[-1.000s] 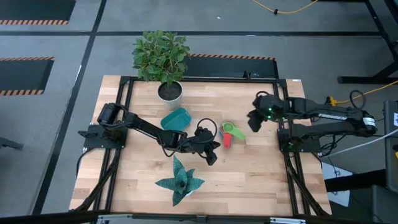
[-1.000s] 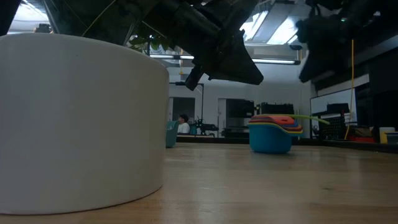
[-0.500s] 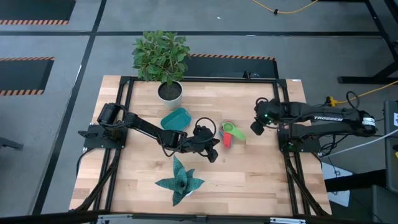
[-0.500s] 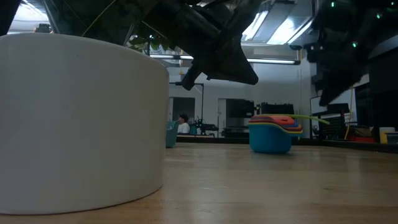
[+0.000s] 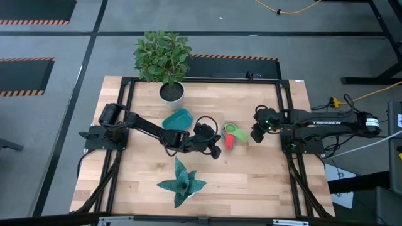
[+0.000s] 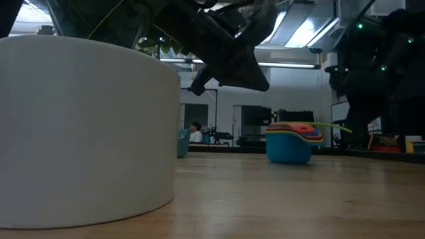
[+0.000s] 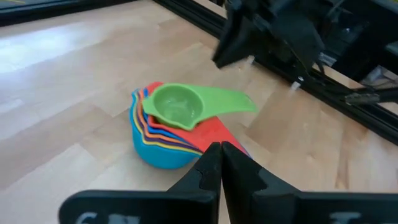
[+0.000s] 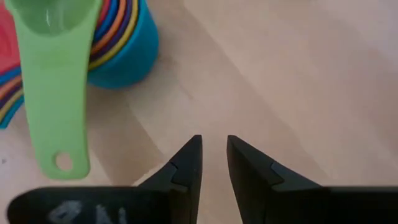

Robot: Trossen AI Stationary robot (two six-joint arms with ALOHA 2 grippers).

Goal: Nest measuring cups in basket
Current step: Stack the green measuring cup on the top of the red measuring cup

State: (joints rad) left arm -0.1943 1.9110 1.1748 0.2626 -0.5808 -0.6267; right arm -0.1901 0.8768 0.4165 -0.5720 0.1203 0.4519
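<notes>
The right gripper (image 5: 257, 130) hovers low over the wood just beside the stack of measuring cups (image 5: 231, 133), on the side toward the tabletop's right edge; its fingers (image 8: 186, 163) stand slightly parted with bare board showing between them, pinching nothing. The left gripper (image 5: 215, 148) hangs near the middle of the tabletop, close to the stack on its other side, its fingers (image 7: 211, 169) pressed together and empty.

Between the two grippers sits the stack itself: the cups are already nested one inside another, the largest blue one at the bottom, coloured rims showing above it, and the green cup (image 7: 177, 107) on top with its handle pointing out toward the right arm. The red handles fan toward the front edge. The teal basket (image 5: 177, 120) lies well apart from the stack, toward the back-left part of the tabletop, near the white plant pot (image 5: 171, 93); from above it looks tipped on its side, though I cannot be sure. A spiky teal plant (image 5: 181, 182) sits near the front edge.

Judging by this, the nesting is done and the step in hand is getting the stack into the basket. The next move probably calls for the right gripper to spread wider, settle over the handles or the rim, and pinch firmly enough that the loose upper cups do not slide off
</notes>
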